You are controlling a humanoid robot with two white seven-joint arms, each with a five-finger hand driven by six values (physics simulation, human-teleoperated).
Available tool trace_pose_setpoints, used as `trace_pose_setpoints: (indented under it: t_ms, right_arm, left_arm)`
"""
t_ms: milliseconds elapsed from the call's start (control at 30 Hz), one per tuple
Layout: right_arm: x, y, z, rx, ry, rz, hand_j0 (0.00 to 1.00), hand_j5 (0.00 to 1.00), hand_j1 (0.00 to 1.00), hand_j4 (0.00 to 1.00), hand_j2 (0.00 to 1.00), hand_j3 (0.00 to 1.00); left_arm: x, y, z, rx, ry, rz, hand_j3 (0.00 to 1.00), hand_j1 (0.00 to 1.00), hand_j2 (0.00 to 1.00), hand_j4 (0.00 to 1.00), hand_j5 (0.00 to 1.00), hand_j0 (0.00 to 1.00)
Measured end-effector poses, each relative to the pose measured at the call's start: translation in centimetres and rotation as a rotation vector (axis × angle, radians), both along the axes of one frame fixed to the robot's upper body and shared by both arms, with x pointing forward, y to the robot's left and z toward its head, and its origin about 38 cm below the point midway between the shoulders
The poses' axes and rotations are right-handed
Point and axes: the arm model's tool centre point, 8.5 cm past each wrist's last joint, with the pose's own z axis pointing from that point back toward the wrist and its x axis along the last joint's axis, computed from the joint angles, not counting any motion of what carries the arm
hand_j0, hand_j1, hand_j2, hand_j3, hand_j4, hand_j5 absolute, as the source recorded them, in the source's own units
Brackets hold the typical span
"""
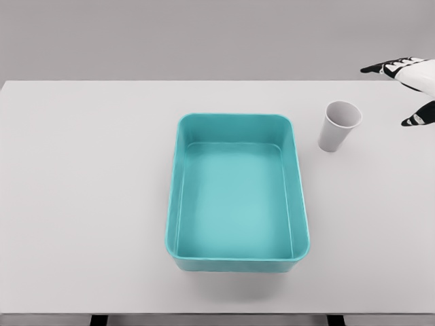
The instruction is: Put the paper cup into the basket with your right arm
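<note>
My right hand [406,85] comes in at the upper right edge of the head view, to the right of the paper cup [338,125] and well apart from it, touching nothing. Only part of the hand shows: white segments with black fingertips. My fingers [384,68] are stretched out and point left, lying higher than the cup's rim in the picture. My thumb [416,119] is spread apart below them, its black tip level with the cup's upper part. The hand is spread and holds nothing. My wrist and forearm lie beyond the edge.
</note>
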Motion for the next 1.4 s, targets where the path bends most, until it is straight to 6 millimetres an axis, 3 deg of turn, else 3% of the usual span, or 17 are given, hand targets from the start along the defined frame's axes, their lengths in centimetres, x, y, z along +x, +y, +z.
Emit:
trace_pose_setpoints:
  t_ms: [167, 233, 300, 433, 600, 867, 967, 1400]
  right_arm:
    - [-0.1, 0.5, -0.3, 0.015, 0.021, 0.02, 0.96, 0.96, 0.96, 0.96, 0.96, 0.96]
    - [0.1, 0.6, 0.6, 0.098, 0.079, 0.038, 0.97, 0.97, 0.97, 0.97, 0.97, 0.97]
    - [0.6, -0.5, 1.6, 0.247, 0.131, 0.031, 0.97, 0.97, 0.97, 0.97, 0.97, 0.97]
    - [3.2, -4.7, 3.2, 0.62, 0.168, -0.043, 0.98, 0.98, 0.98, 0.98, 0.98, 0.98]
    - [4.9, -8.1, -2.4, 0.837, 0.263, -0.184, 0.99, 0.99, 0.99, 0.99, 0.99, 0.99]
    - [6.5, -8.3, -11.1, 0.894, 0.37, -0.322, 0.99, 0.99, 0.99, 0.99, 0.99, 0.99]
    - [6.5, -7.8, -12.5, 0.875, 0.39, -0.324, 0.99, 0.99, 0.99, 0.99, 0.99, 0.99]
    - [6.8, -4.5, -15.1, 0.831, 0.445, -0.255, 0.99, 0.99, 0.99, 0.99, 0.99, 0.99]
  left_arm:
    - [-0.1, 0.0, 0.0, 0.0, 0.001, 0.0, 1.0, 1.0, 1.0, 1.0, 1.0, 1.0]
    - [0.0, 0.0, 0.0, 0.0, 0.0, 0.0, 1.0, 1.0, 1.0, 1.0, 1.0, 1.0]
    - [-0.1, 0.0, 0.0, 0.0, 0.001, 0.0, 1.0, 1.0, 1.0, 1.0, 1.0, 1.0]
    - [-0.1, 0.0, 0.0, 0.0, 0.002, 0.0, 1.0, 1.0, 1.0, 1.0, 1.0, 1.0]
    - [-0.1, 0.0, 0.0, 0.0, 0.002, 0.0, 1.0, 1.0, 1.0, 1.0, 1.0, 1.0]
    - [-0.1, 0.0, 0.0, 0.0, 0.001, 0.0, 1.0, 1.0, 1.0, 1.0, 1.0, 1.0]
    - [-0.1, 0.0, 0.0, 0.0, 0.001, 0.0, 1.0, 1.0, 1.0, 1.0, 1.0, 1.0]
    - [-0.1, 0.0, 0.0, 0.0, 0.001, 0.0, 1.0, 1.0, 1.0, 1.0, 1.0, 1.0]
